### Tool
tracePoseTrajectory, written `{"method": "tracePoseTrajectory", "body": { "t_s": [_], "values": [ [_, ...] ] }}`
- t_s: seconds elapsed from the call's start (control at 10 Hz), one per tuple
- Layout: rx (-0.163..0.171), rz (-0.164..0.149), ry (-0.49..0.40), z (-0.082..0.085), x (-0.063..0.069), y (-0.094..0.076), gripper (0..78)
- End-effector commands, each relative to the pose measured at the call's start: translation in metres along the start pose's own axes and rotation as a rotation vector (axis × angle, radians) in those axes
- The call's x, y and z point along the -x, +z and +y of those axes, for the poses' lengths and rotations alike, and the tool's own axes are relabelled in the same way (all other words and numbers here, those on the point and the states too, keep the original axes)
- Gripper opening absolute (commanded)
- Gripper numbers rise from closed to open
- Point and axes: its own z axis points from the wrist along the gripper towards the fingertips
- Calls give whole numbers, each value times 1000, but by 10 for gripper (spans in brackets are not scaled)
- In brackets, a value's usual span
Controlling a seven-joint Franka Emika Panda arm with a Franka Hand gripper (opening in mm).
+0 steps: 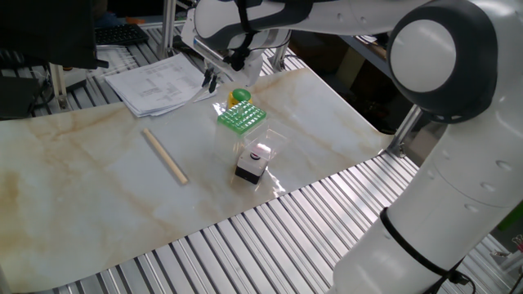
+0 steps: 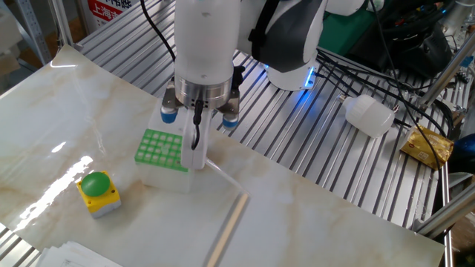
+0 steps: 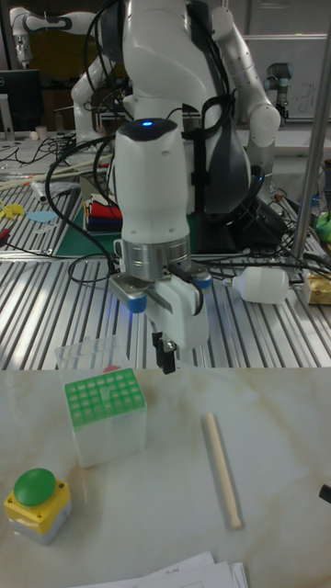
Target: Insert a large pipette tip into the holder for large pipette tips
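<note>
Green plastic marks the holder for large pipette tips, a small square rack with a grid of round holes, seated on a pale translucent box on the marble-patterned table. The gripper hangs above and just beside the holder, on the side nearer the wooden stick. Its dark fingertips appear drawn close together, and a tip appears to be pinched between them. A thin clear tip-like sliver is seen reaching out from the gripper's fingertips. For a sound insertion, the tip should be held upright, centred over one hole, and lowered slowly without sideways push against the holder.
</note>
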Motion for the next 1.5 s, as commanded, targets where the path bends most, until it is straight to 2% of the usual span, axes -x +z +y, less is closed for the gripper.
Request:
{"method": "tracePoseTrajectory", "body": {
  "t_s": [0.1, 0.3, 0.4, 0.9, 1.0, 1.1, 1.3, 1.5],
  "values": [
    [-15, -18, 22, 1, 0, -1, 12],
    [-18, -30, 62, 0, 0, -3, 12],
    [-28, -52, 68, 0, -1, -6, 12],
    [-47, -101, 87, 0, -1, -30, 12],
    [-48, -102, 89, 0, 0, -33, 12],
    [-47, -100, 99, -1, 6, -45, 12],
    [-49, -104, 105, -3, 12, -56, 12],
    [-58, -134, 91, -16, 26, -67, 12]
  ]
}}
